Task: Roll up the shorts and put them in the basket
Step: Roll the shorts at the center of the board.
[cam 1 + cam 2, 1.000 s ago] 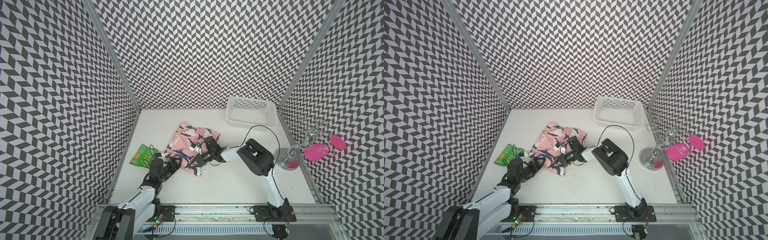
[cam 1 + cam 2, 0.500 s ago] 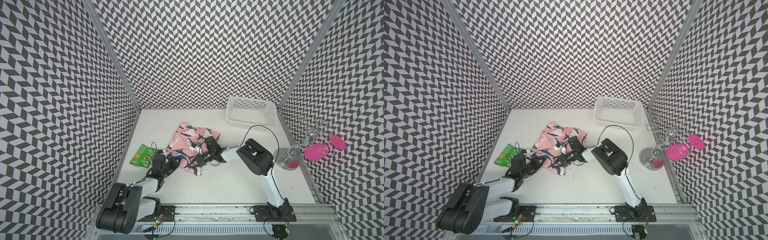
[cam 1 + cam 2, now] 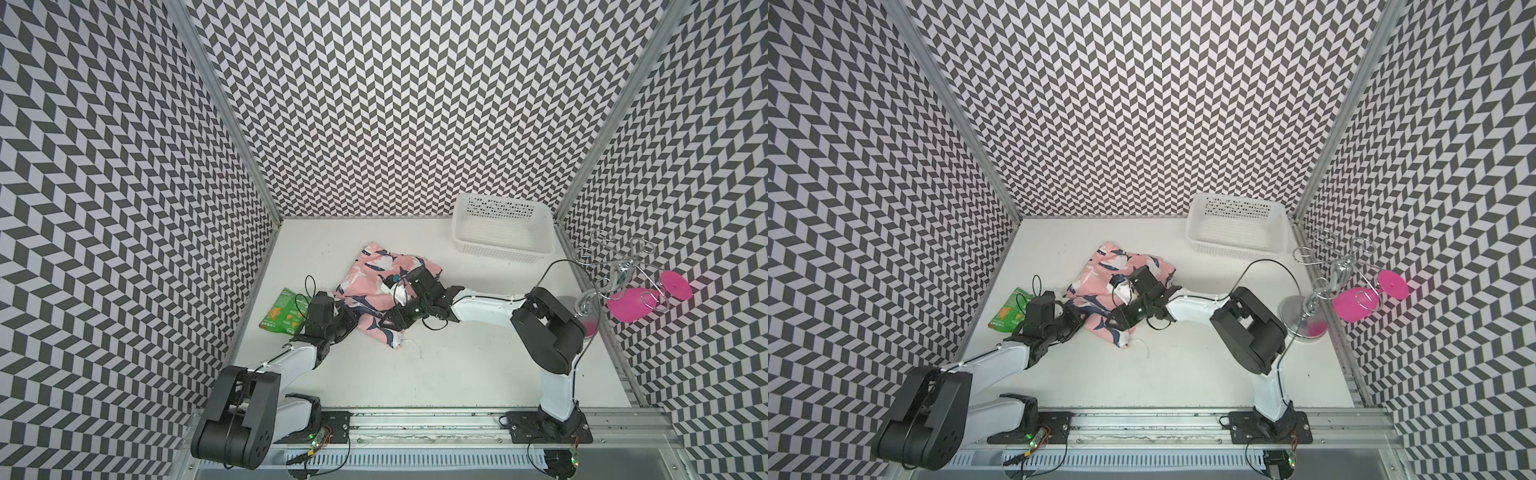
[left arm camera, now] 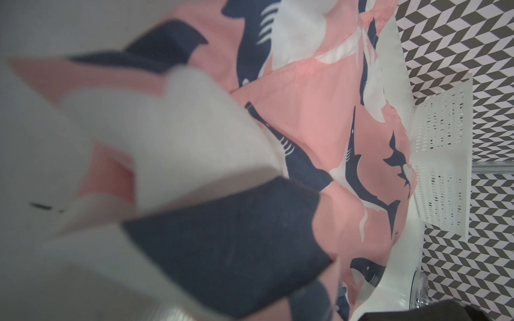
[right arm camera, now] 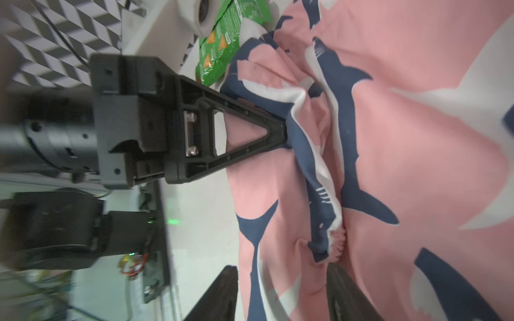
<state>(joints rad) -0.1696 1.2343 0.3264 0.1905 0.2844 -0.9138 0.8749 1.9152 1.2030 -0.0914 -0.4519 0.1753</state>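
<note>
The shorts lie bunched up near the middle of the table, a bit toward 10 o'clock, and they are not rolled yet. The left gripper is squeezed tight on a fold of the shorts on their 8 o'clock side. The right gripper is over the shorts on their 6 o'clock side, with its two fingers apart and nothing held in them. The left one has only a tiny bit of cloth, so a hard pull could make it slip out. The cloth is lumpy, so a roll may come out messy and flop open. The green snack bag at 9 o'clock is close and could get bumped. The white basket at 1 o'clock is empty. The pink glass hangs sideways on a wire rack at 3 o'clock, and I see nothing in it.
</note>
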